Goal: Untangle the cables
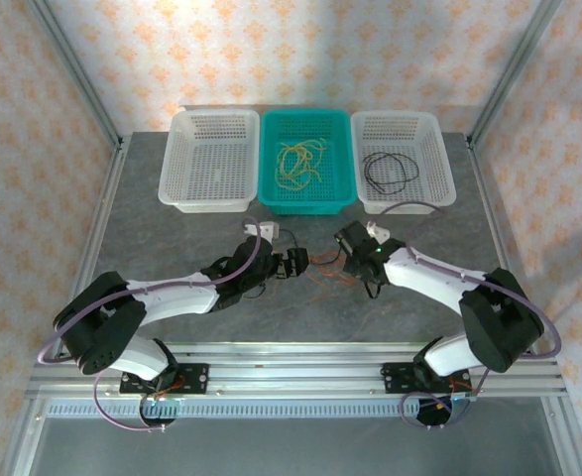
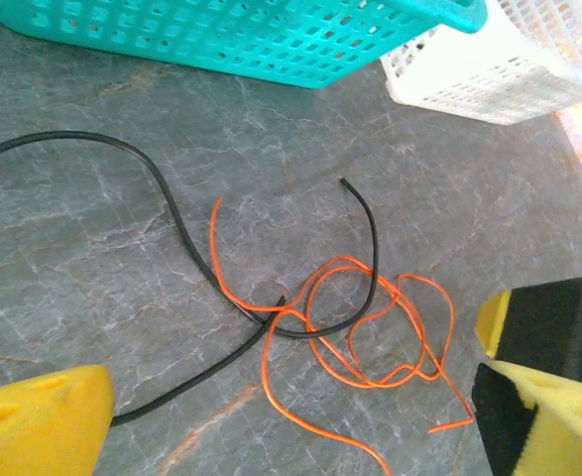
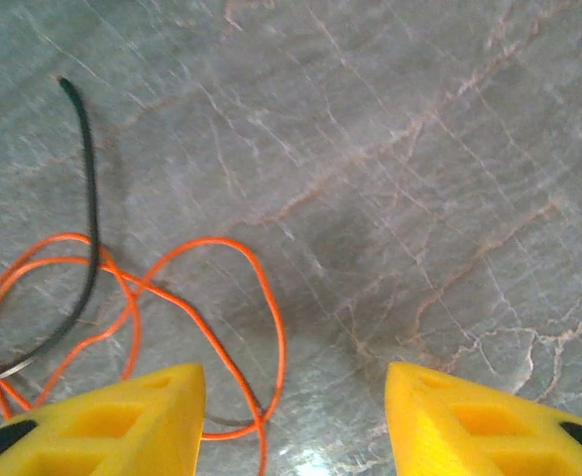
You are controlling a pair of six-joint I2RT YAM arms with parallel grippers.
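Several cables [image 2: 176,223]; marbled table [image 1: 172,248]; patterned walls [image 1: 300,50]

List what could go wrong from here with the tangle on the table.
1. The black cable runs through the loops of the orange cable. Pulling either one may drag both along or tighten the crossing.
2. The half-open right gripper has mostly bare table between its jaws, and the orange loop lies off to one side. Closing here may miss the cable or catch only the loop's edge.
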